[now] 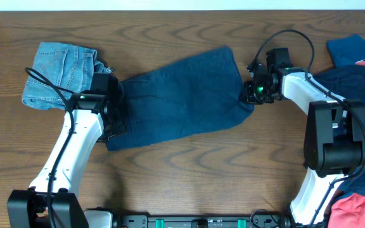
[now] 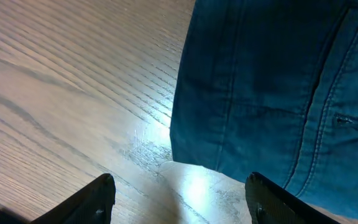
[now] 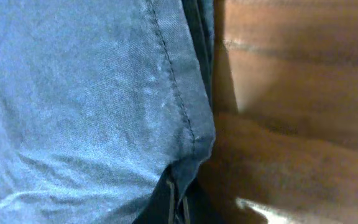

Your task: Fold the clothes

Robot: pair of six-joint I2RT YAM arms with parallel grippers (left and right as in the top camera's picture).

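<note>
At right hem of navy shorts (image 1: pixel 182 104), right gripper (image 1: pixel 249 94) pinches thin edge; left gripper (image 2: pixel 179 200) wide, empty. Risk: thin bite slips on lift; w/o left hold, fold skews.

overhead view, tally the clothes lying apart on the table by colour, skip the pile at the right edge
light-blue frayed denim shorts: 1
plain dark-navy fabric shorts: 1
total: 2

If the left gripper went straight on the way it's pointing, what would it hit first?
Probably the edge of the dark-navy shorts, right where it meets the bare table. The open left gripper points at that border, and depth is unclear.
</note>
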